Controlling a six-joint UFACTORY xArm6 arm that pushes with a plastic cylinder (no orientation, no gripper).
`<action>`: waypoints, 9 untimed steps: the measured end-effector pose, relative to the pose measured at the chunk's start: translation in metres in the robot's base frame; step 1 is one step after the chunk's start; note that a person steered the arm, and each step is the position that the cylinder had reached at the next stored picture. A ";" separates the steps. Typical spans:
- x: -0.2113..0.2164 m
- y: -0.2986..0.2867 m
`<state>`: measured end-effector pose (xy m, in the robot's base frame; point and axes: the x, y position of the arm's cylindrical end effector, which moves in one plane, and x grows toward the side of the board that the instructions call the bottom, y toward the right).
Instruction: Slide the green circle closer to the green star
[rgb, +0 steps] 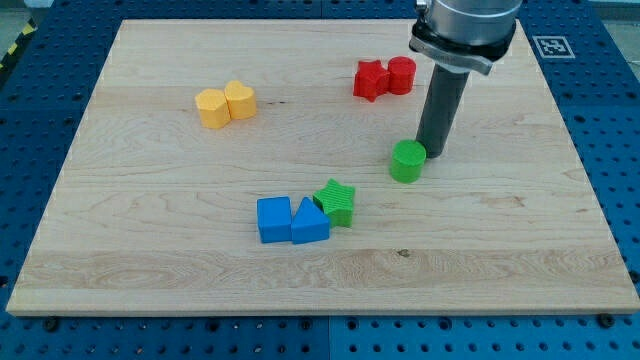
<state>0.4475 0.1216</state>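
Green is the colour that matters on this wooden board (150, 250): the green circle (407, 161), a short upright cylinder, sits a little right of the board's centre, and my tip (434, 153) stands just beside it on its upper-right side, so close that the two look to be touching, though the exact contact cannot be made out. No claw of any kind shows (the arm ends in a plain dark rod hanging from a grey collar at the view's top), so nothing is spread, pressed together or pinching. Down and to the view's left of the circle, with a clear gap of bare wood between them, lies the green star (337, 201). Hard against the star's left side is a blue triangle-like block (309, 222), and touching that, farther left, a blue cube (274, 219); the three form a tight row running leftward. Above the circle, near the board's top edge and just left of the rod, a red star (371, 79) and a red cylinder (401, 75) sit pressed together. Well apart, in the upper left of the board, a yellow hexagon-like block (212, 107) and a yellow heart (240, 99) touch one another. Around the board spreads a blue perforated table (40, 110).
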 end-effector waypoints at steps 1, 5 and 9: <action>0.001 0.000; 0.024 -0.011; 0.019 -0.043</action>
<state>0.4667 0.0789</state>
